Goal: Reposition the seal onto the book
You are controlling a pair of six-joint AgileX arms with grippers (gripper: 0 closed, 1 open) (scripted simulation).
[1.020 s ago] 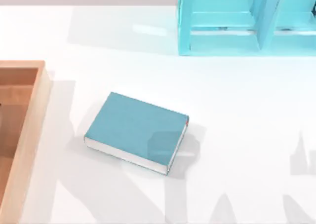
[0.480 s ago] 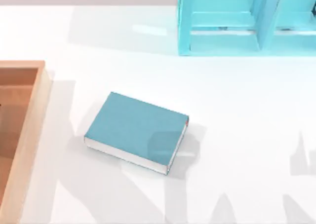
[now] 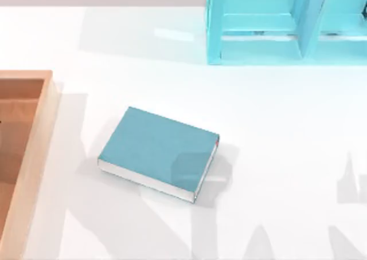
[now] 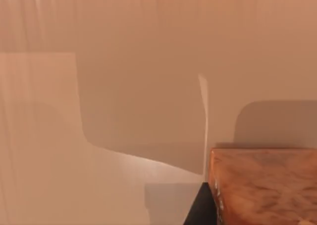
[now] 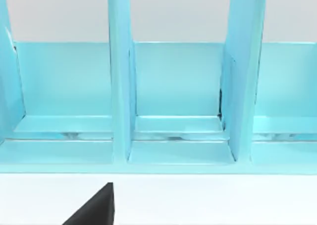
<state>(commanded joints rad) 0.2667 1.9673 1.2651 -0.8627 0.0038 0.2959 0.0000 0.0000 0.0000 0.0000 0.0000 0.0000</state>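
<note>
In the left wrist view, just a dark bit of the left gripper (image 4: 200, 208), right beside a brown block (image 4: 265, 185) with a swirly wood look. Cannot tell if open or shut. Behind the block, a smooth peach surface with soft shadows on it.

In the right wrist view, just a dark bit of the right gripper (image 5: 96, 211), low over the white table (image 5: 208, 200). Cannot tell if open or shut here either. Facing a light-blue shelf (image 5: 121, 86) with upright walls and open slots between them.

Seen from above, in the middle of the frame and a little to the left: the book (image 3: 155, 148). Flat on the table, turned at a slant, teal cover up. White page edges along its lower and right sides, and a tiny red mark at its right corner. Grey shadow across its lower right part.

At the left edge, well apart from the book, a wooden box (image 3: 41, 128). At the upper right, the shelf again, far from the book.
</note>
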